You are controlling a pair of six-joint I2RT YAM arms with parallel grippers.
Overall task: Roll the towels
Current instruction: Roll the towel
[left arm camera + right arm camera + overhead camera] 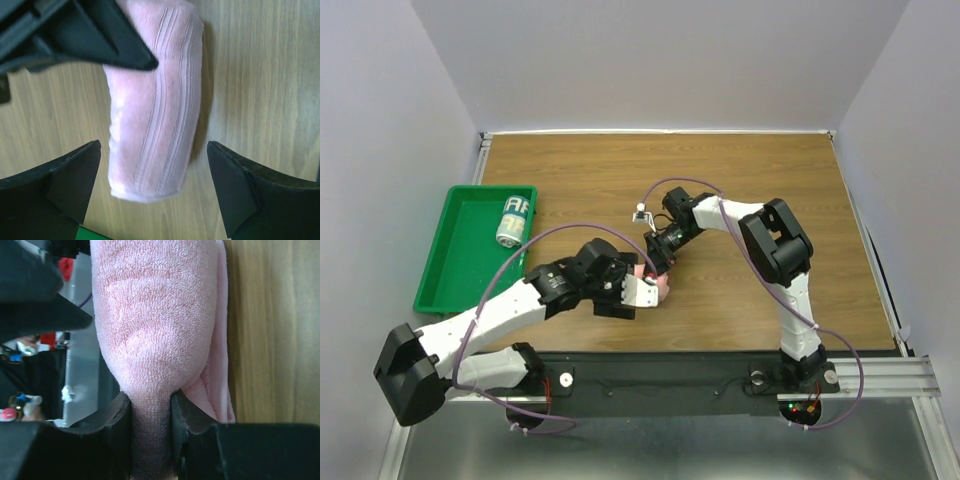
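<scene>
Salmon-pink terry towel (155,100), rolled: right claw (150,402) clamped on its end, left claw (152,150) apart astride it; pinch firmly, avoid unwinding.

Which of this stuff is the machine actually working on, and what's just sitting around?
Job: pink towel, pinched by right pincer; open left pincer straddling it; printed towel, rolled.
Just there: green tray holding that roll; wooden table.

tray (460,262): green, shallow, set at the table's left edge | table (760,170): wood-grain top, enclosed by white walls (670,60) at back and sides | near edge: black strip (670,378) mounted, metal rail (892,376) fixed alongside
</scene>
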